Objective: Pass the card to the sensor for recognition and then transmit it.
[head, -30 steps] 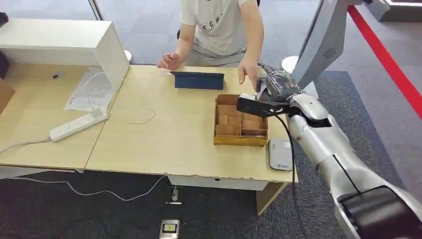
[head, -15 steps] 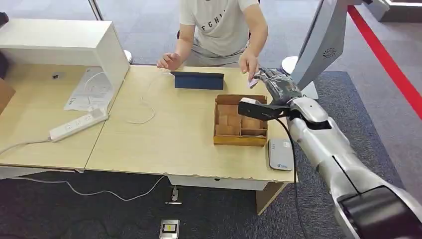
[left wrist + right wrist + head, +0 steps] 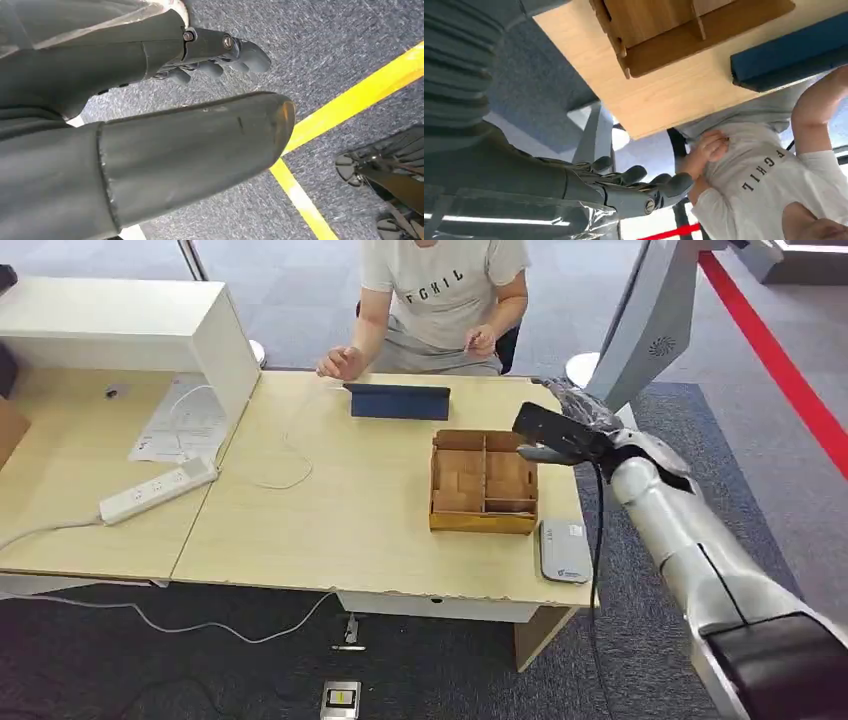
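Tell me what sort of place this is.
Probably an office or lobby set up as a service counter: a wooden desk on grey carpet, a seated person behind it, a small card reader, a power strip.

The person [image 3: 440, 290] behind the table [image 3: 330, 500] is cut off at the head view's upper edge. The right hand [image 3: 570, 425] is partly covered by its wrist camera there, but the right wrist view shows the fingers open and slightly curled. Markings on the white sensor [image 3: 563, 551] are too small to read. The wooden box [image 3: 684, 30] is cropped in the right wrist view.
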### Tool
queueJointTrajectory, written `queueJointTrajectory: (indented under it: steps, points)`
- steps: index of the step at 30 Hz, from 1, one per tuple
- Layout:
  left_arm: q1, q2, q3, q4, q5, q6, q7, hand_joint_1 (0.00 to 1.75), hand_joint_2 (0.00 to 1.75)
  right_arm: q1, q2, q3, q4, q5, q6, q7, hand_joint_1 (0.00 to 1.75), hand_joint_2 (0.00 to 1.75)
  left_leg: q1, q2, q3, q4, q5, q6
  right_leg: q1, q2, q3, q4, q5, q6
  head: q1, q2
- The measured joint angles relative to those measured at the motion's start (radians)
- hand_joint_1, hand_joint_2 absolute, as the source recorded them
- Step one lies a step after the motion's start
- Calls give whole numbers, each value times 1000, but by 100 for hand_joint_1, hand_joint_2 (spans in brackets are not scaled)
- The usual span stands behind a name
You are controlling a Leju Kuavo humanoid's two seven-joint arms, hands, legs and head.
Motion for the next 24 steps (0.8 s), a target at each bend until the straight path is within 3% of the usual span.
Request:
queueJointTrajectory:
  steps: [7, 18, 24]
  points:
    - [4, 5, 0, 0, 37, 14, 14, 0, 0, 116, -117, -61, -139, -189, 86, 66, 0, 175, 0, -1, 0, 0, 0, 0, 0, -1, 1, -1, 0, 0, 0, 0]
    - [6, 7, 5, 0, 89, 61, 35, 0, 0, 370, -307, -108, -506, -389, 104, 239, 0, 175, 0, -1, 0, 0, -1, 1, 0, 0, 1, -1, 0, 0, 0, 0]
    - [4, 6, 5, 0, 89, 69, 32, 0, 0, 490, -374, -117, -727, -480, 90, 352, 0, 175, 0, -1, 0, 0, -1, 1, 0, 0, 1, -1, 0, 0, -1, 0]
